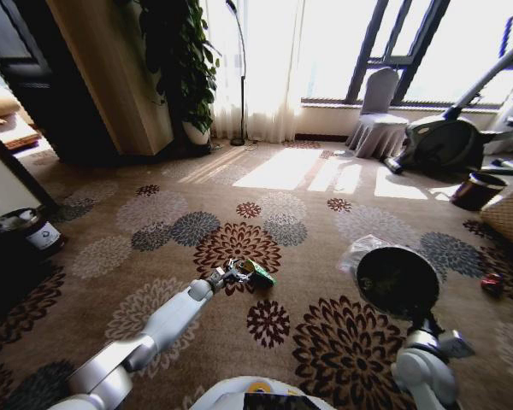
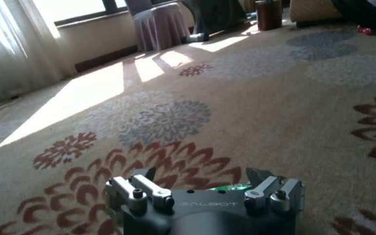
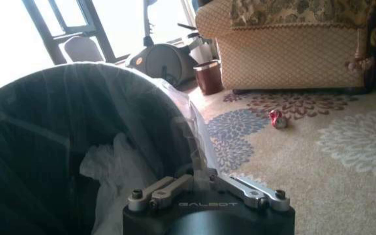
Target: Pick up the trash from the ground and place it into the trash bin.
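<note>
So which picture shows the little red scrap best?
The right wrist view: the red scrap lies in plain sight on the carpet before the sofa. The head view has it small near the edge; the left wrist view gives a far red speck.

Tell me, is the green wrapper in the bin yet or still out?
Out. The green wrapper sits at the left gripper on the carpet, apart from the trash bin.

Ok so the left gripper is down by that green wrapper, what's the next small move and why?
Probably close the left gripper on the green wrapper. It sits low on the carpet with the wrapper showing between its open fingers, while the right gripper holds the trash bin by its rim, ready nearby.
</note>
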Tool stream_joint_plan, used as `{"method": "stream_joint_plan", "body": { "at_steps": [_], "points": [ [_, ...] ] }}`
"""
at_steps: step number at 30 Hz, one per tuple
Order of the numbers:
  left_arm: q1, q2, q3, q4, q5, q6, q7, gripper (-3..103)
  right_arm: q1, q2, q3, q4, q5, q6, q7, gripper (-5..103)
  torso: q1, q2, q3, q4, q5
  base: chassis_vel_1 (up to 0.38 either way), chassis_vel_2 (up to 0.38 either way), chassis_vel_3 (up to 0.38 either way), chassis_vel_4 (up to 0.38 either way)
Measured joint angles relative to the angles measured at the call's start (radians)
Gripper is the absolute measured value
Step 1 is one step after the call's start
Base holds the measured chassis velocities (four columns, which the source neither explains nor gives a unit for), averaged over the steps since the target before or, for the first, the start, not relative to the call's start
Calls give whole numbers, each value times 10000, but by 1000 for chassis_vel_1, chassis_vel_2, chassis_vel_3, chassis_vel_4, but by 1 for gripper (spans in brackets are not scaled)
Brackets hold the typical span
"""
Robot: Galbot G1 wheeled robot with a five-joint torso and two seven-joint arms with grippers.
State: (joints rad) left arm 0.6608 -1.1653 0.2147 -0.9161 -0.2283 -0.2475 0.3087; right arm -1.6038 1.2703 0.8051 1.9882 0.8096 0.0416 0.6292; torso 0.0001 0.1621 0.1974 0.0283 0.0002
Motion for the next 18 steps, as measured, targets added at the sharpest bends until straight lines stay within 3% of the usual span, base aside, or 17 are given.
{"method": "stream_joint_plan", "body": {
  "at_steps": [6,18],
  "points": [
    [24,-60,-103,225,629,-135,63,96,0,0,-3,1,0,0,-5,0,-1,0,-1,14,-4,0,0,0,0],
    [-147,-83,-90,848,1995,-787,499,96,0,0,-2,1,0,0,-4,0,-1,0,-1,2,-3,-79,-77,70,69]
  ]
}}
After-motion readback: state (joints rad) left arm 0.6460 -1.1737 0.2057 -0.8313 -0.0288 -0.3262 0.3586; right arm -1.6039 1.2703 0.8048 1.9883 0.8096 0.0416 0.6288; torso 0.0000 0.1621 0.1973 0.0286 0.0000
